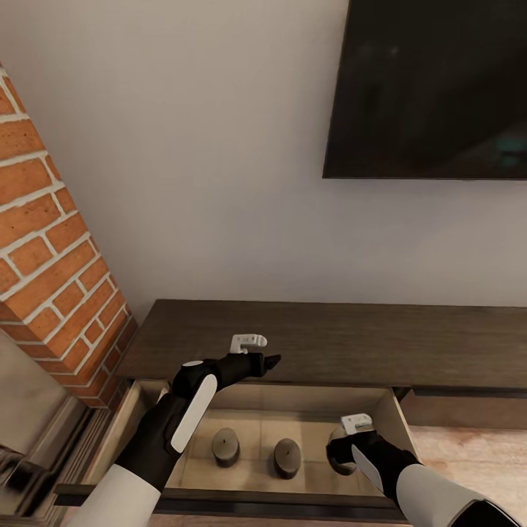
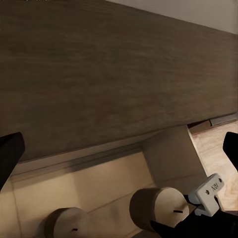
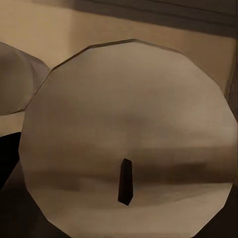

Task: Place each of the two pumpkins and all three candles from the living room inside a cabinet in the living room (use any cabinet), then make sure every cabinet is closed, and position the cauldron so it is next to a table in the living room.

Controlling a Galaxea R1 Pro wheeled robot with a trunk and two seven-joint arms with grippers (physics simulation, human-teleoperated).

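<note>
A dark television (image 1: 432,88) hangs on the pale wall (image 1: 212,146); red brickwork (image 1: 51,271) (probably a fireplace) stands alongside.

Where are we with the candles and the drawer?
Two candles already stand in the open cabinet drawer. The right gripper is at the third candle inside the drawer, grip unclear. Left gripper hovers empty. Drawer still needs closing; pumpkins and cauldron unseen.

third candle (image 1: 338,439): mostly hidden by right claw (image 1: 344,455) | television (image 1: 432,88): cropped
</note>
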